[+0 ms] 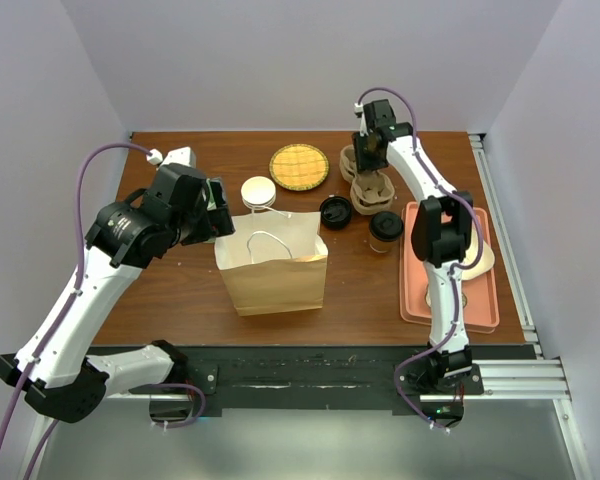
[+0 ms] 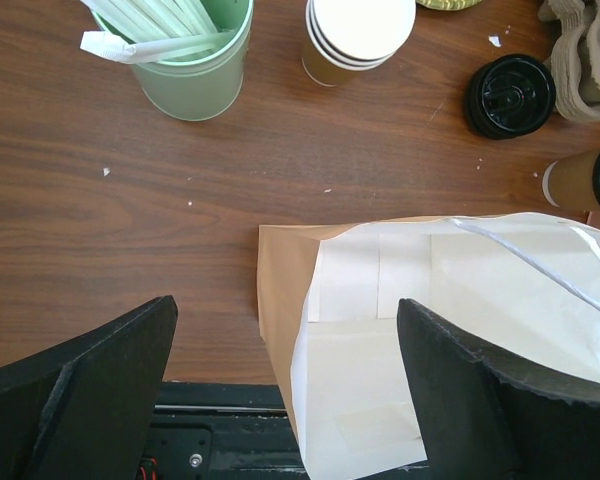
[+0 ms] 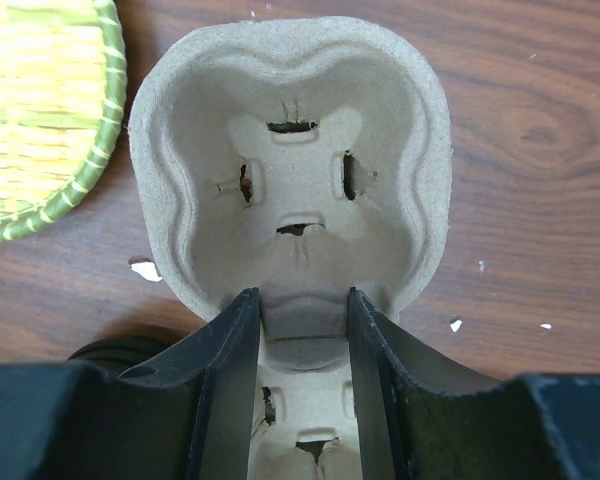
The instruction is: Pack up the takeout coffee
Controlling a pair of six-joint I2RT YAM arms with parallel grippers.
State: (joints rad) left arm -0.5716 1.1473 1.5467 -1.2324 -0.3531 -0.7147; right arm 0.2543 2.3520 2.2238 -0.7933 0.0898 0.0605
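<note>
The takeout coffee (image 1: 385, 230), a small brown cup with a black lid, stands on the table right of the paper bag (image 1: 272, 265), and shows at the right edge of the left wrist view (image 2: 580, 180). Neither gripper touches it. My left gripper (image 1: 220, 210) hangs wide open at the bag's upper left corner, with the bag's left wall (image 2: 290, 330) between its fingers (image 2: 450, 390) and touching neither. My right gripper (image 1: 368, 150) is at the back of the table, shut on the middle ridge of a grey pulp cup carrier (image 3: 290, 150).
A loose black lid (image 1: 335, 211) lies between the bag and the carrier. A stack of brown cups (image 1: 258, 192) stands behind the bag, with a pale green cup of white sticks (image 2: 185, 60) to its left. A woven coaster (image 1: 299, 166) lies at the back, and a pink tray (image 1: 450, 270) at the right.
</note>
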